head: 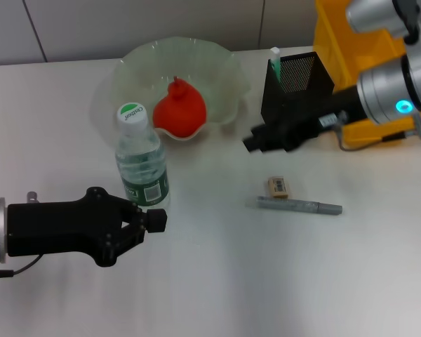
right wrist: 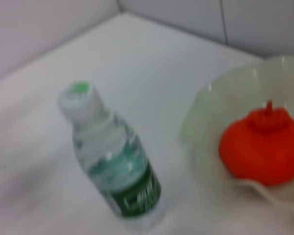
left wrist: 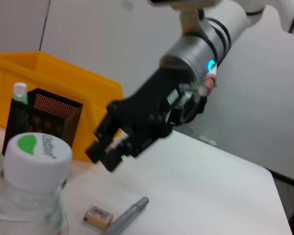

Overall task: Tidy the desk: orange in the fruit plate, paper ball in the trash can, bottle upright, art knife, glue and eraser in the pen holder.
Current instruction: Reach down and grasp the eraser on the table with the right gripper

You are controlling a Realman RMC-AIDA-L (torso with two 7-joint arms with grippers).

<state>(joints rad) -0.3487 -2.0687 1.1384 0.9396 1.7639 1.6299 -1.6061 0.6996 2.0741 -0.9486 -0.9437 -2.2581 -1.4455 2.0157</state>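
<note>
The clear bottle [head: 142, 161] with a green-marked cap stands upright, just beyond my left gripper [head: 158, 220], which is shut and holds nothing. The orange [head: 180, 111] lies in the pale green fruit plate [head: 224, 67]. Glue [head: 274, 56] sticks up out of the black mesh pen holder [head: 302, 74]. My right gripper [head: 252, 142] hovers beside the holder, above the table. The eraser [head: 278, 186] and the grey art knife [head: 299, 206] lie on the table in front of it. No paper ball is in view.
A yellow bin [head: 358, 49] stands behind the pen holder at the far right. Bare white table stretches across the front and the far left. The bottle stands close to the plate's near rim.
</note>
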